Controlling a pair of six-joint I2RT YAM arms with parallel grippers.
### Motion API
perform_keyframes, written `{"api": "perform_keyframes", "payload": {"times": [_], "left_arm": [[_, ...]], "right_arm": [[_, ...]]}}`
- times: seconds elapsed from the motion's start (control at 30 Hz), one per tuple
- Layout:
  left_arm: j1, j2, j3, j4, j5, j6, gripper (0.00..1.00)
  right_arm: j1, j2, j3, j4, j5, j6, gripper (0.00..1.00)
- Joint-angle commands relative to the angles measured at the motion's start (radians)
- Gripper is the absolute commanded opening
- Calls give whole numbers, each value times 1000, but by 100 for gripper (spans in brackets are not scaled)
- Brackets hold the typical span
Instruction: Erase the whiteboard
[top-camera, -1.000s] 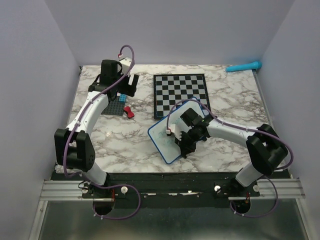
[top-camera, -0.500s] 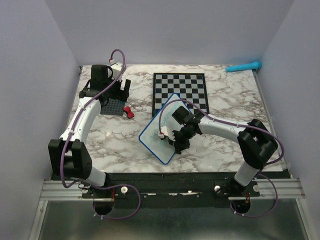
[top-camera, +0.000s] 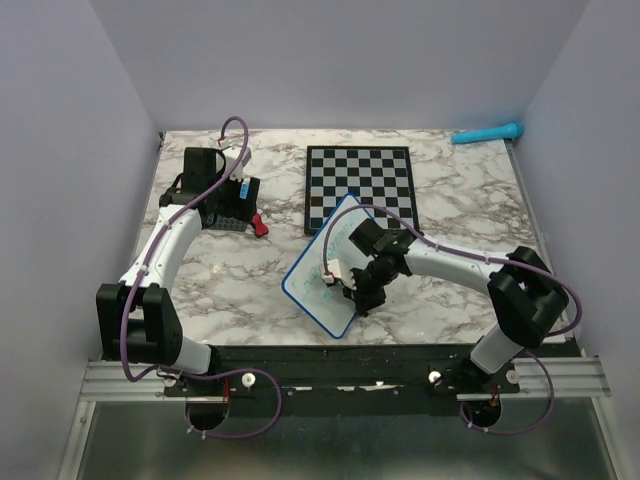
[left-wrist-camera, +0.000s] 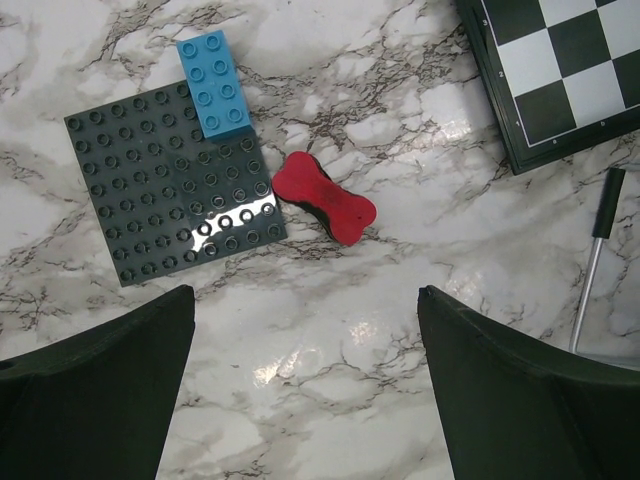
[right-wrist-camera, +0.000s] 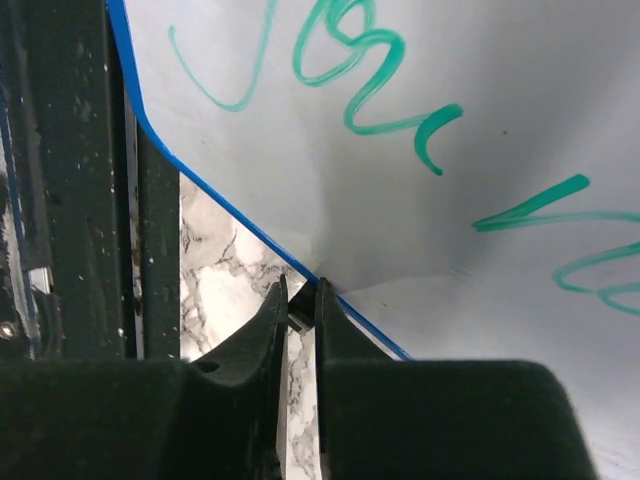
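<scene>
While our inward-bent right gripper (right-wrist-camera: 300, 318) clamps the whiteboard (right-wrist-camera: 450, 150) by its rim, our left gripper (left-wrist-camera: 303, 305) hangs spread near the red eraser.

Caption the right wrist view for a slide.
Right claw pinches the whiteboard by its blue rim; teal writing unerased, marble table beneath.

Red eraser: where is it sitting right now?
In the top view the red eraser lies on the left half of the table, right beside the grey brick plate, with the chessboard further to its right.
</scene>
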Motion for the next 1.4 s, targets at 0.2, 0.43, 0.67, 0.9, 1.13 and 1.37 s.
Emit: {"api": "perform_keyframes", "payload": {"times": [0.2,0.43,0.67,0.9,1.13,1.37], "left_arm": [[6,-24,-24,-20,-35,-95,99],[-20,45,-39,24,-125,-285,90],[-75,179,16,72,-215,-366,82],[-144,300,106,87,-340,-399,71],[-167,412,192,49,-439,-445,62],[-169,475,237,20,-452,-499,60]], "right_arm": [[14,-97,-30,66,79,85,100],[0,-262,-9,34,107,148,100],[-66,-419,-33,25,104,217,100],[-184,-495,-7,28,78,313,100],[-258,-511,30,37,82,399,100],[-281,-492,112,14,70,488,100]]}}
